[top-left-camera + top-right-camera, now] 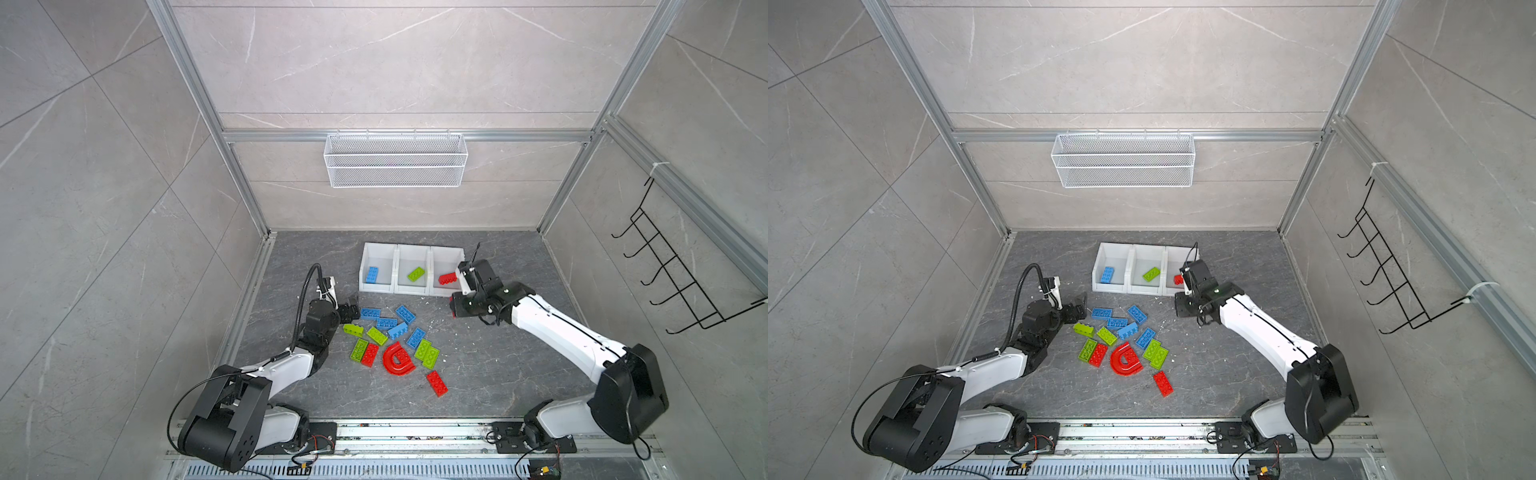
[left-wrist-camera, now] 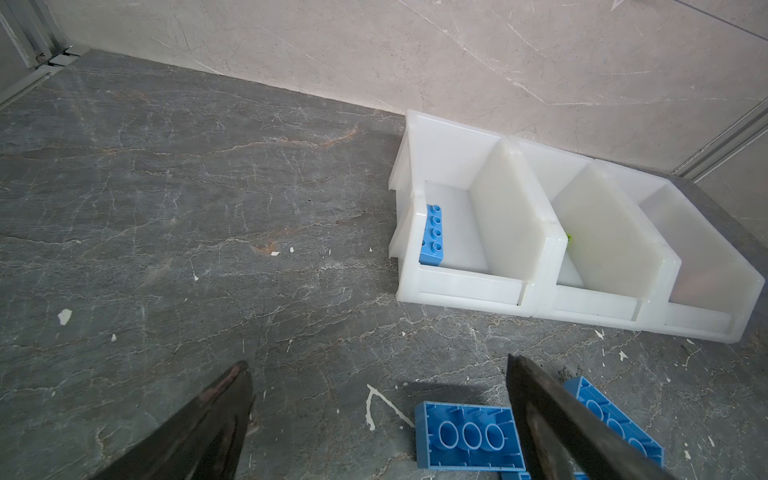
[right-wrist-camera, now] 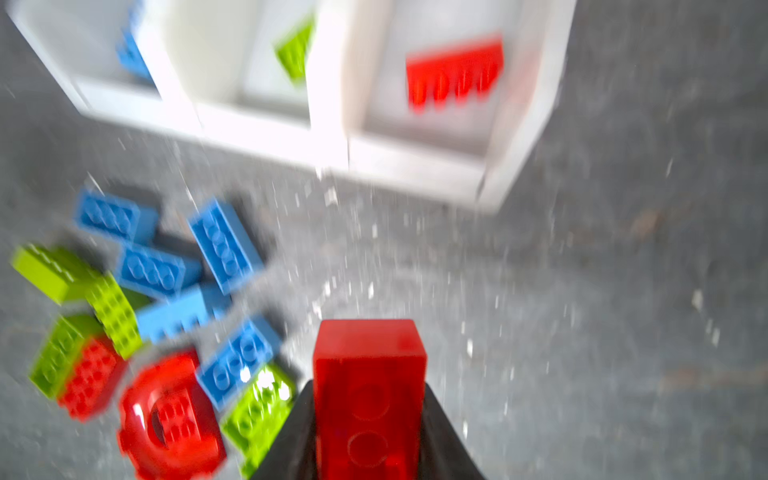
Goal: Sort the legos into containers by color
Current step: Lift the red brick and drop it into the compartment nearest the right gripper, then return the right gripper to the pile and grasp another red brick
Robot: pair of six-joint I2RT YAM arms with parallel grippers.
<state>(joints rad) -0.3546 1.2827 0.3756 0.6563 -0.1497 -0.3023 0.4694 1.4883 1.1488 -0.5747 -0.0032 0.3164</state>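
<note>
Red lego (image 3: 369, 353) in right hand (image 3: 369, 388)

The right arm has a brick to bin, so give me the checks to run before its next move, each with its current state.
1. Right gripper shut on the held red brick: ok.
2. Held brick above the red bin: not ok, it is short of the bin's front wall.
3. Room in that bin: ok, only a lone red brick lies inside.
4. Left gripper out of the way: ok, open beside the loose blue bricks.
5. Grip firmness: cannot tell, the wrist view is blurred.
</note>
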